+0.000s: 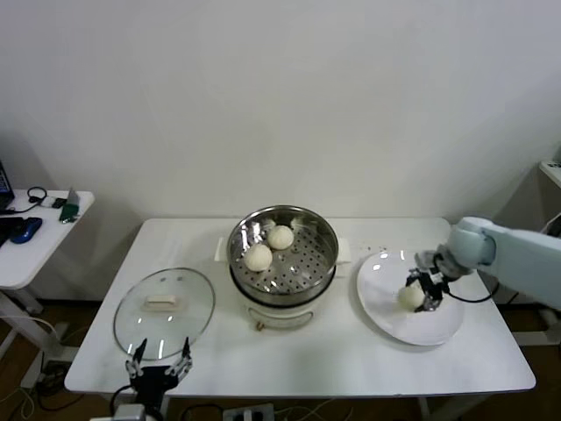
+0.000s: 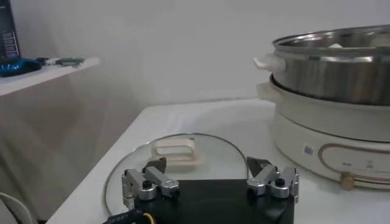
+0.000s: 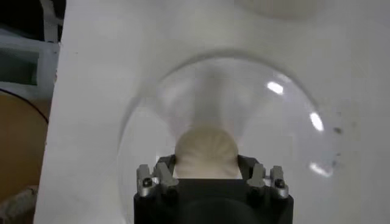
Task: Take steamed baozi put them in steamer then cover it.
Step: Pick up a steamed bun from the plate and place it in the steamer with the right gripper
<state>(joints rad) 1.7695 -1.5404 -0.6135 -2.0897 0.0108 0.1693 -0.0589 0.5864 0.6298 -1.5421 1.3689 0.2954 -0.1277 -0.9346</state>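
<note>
The steamer (image 1: 289,285) stands mid-table with two baozi (image 1: 258,257) (image 1: 280,237) on its perforated floor; it also shows in the left wrist view (image 2: 341,73). A third baozi (image 1: 408,297) is held above the white plate (image 1: 386,316) at the right. My right gripper (image 1: 421,293) is above the plate with its fingers against both sides of this baozi (image 3: 206,149); the gripper shows in the right wrist view (image 3: 206,167). A fourth baozi is out of view. The glass cover (image 1: 188,294) lies flat at the front left. My left gripper (image 1: 159,360) hovers open at its near edge (image 2: 206,163).
The cover's pale handle (image 2: 177,149) faces up. A side table (image 1: 35,237) with dark items stands to the far left. The table's front edge runs just behind my left gripper. Bare tabletop lies between the steamer and the plate (image 3: 274,122).
</note>
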